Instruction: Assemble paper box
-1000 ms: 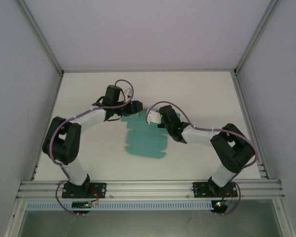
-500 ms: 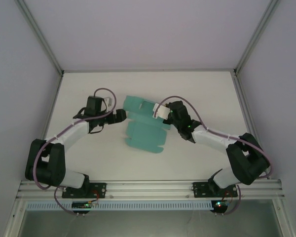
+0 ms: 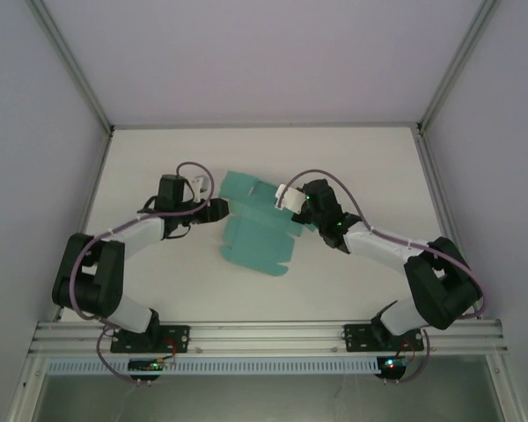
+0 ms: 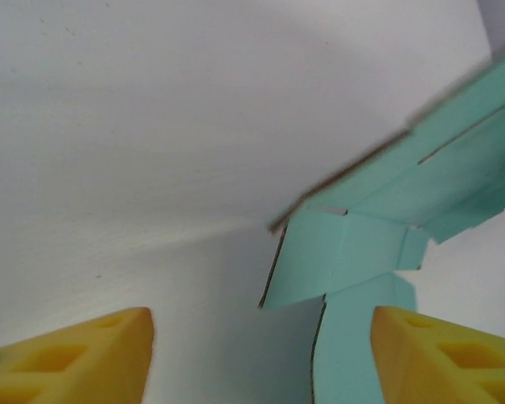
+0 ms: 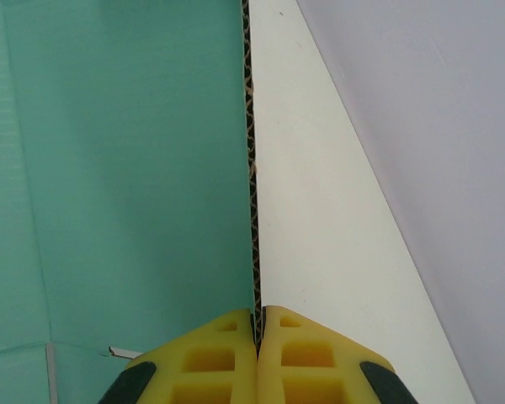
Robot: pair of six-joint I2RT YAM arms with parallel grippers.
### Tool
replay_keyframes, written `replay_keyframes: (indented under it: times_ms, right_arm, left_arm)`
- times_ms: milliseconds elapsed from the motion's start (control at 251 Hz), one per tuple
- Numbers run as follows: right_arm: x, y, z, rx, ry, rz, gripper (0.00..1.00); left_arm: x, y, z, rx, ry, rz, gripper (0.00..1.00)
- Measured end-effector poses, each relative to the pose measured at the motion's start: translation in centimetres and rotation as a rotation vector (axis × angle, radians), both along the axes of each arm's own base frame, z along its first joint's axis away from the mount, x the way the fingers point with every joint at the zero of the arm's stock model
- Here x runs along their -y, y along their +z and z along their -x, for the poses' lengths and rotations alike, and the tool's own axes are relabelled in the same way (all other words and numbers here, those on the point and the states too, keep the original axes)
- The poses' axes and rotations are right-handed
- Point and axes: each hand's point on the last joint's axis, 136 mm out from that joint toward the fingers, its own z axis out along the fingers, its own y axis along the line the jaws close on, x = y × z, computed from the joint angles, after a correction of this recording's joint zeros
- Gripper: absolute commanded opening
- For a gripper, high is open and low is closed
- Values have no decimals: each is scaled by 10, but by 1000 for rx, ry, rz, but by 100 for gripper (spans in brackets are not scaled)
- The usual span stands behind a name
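Note:
The paper box is a flat teal die-cut sheet lying mid-table, with its far right part raised. My right gripper is shut on that raised edge. In the right wrist view the yellow fingertips pinch the sheet's corrugated edge, and the teal face spreads to the left. My left gripper sits at the sheet's left edge, open. Its yellow fingers stand wide apart in the left wrist view, with a teal flap and panel ahead near the right finger.
The white table is bounded by aluminium rails on the left and right, with the frame bar at the near edge. Grey walls close in the sides and back.
The left gripper pulled back off the sheet to its left edge, then edged slightly toward it. The right arm rose slightly, and the sheet's far part shifted a little with it.

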Motion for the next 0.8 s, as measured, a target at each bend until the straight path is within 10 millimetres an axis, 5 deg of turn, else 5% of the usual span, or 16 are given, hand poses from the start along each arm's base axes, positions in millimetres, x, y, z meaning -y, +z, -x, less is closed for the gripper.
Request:
replay_keyframes:
  times_ms: [176,315,619,798]
  right_arm:
    - [0,-2,1,-16,-1,-11,0]
    - [4,-4,0,-38,-24,-26,0]
    - [13,-4,-4,-128,-88,-95,0]
    - [18,-4,-7,-207,-140,-129,0]
  left_arm:
    - [10,-1,-5,10,-33,57,17]
    - [14,5,-10,34,-37,87,0]
    - [18,3,0,69,-71,118,0]
    - [37,19,18,170,-163,88,0]
